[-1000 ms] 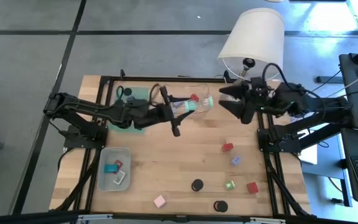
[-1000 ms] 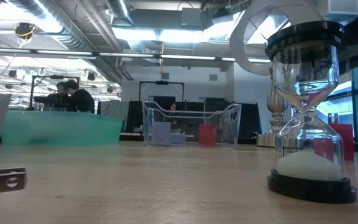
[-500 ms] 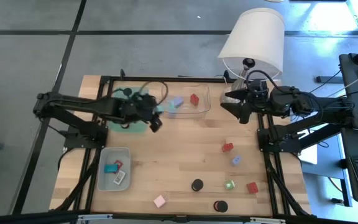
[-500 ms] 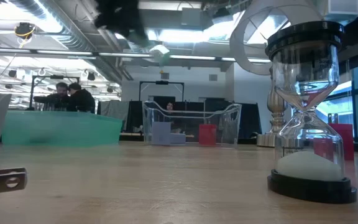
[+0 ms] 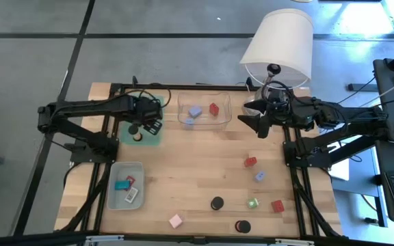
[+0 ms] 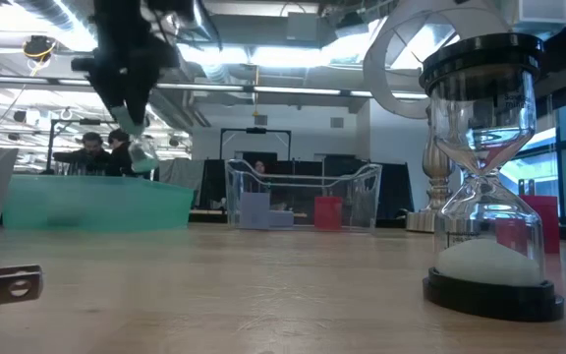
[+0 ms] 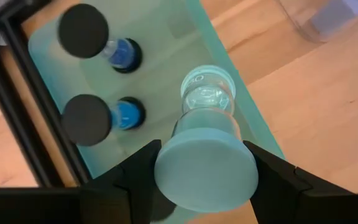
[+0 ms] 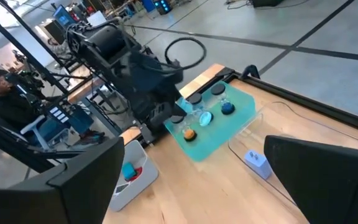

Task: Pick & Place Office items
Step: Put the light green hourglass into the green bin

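the left gripper (image 7: 205,180) grips a pale teal-capped timer (image 7: 206,149) above the green mat (image 7: 166,37). it should lower it upright, clear of the three black-capped timers (image 7: 98,43). the right gripper (image 5: 257,123) waits spread wide near the lamp (image 5: 279,37).

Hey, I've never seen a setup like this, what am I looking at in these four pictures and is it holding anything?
It is a robot with two dark arms working at a wooden table. One picture looks straight down, one looks level across the tabletop, and two come from cameras on the arms' wrists.

The left end effector hangs over a teal tray and grips a small pale teal hourglass. Three black-capped hourglasses already stand in that tray.

The right end effector waits open beside the white-shaded lamp.

Small coloured blocks and black caps are scattered on the table; a clear tray and a grey tray hold a few more.
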